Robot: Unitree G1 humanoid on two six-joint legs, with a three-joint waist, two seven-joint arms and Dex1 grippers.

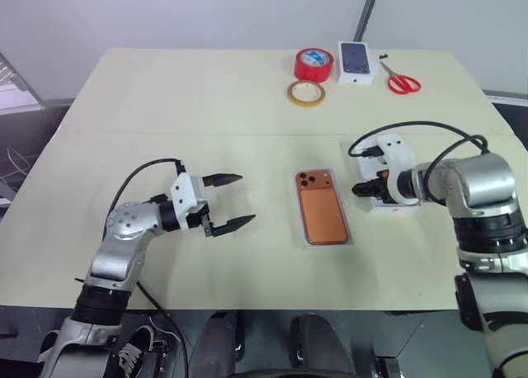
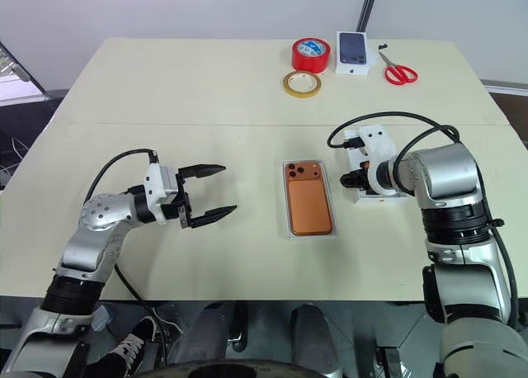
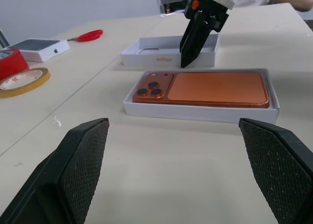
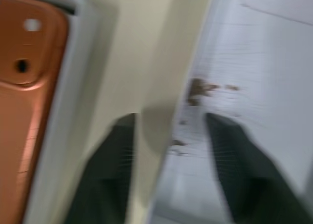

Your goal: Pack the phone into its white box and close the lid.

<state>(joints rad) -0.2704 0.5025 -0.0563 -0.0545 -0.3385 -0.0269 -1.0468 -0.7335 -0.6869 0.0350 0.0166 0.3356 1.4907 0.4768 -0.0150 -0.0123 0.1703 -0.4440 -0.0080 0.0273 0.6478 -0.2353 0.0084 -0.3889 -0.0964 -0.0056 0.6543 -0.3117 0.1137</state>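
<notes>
Lying camera-side up, orange phone [image 1: 321, 213] fills the white box [image 3: 200, 112].

Far edge of the cream counter [image 1: 206, 97]: a red tape roll [image 1: 313, 63] standing just beside a small white box [image 1: 356, 62] printed with a dark phone picture; red-handled scissors [image 1: 401, 81] lying near the box; a flat ring of yellowish tape [image 1: 305, 92] in front of the red roll.
</notes>
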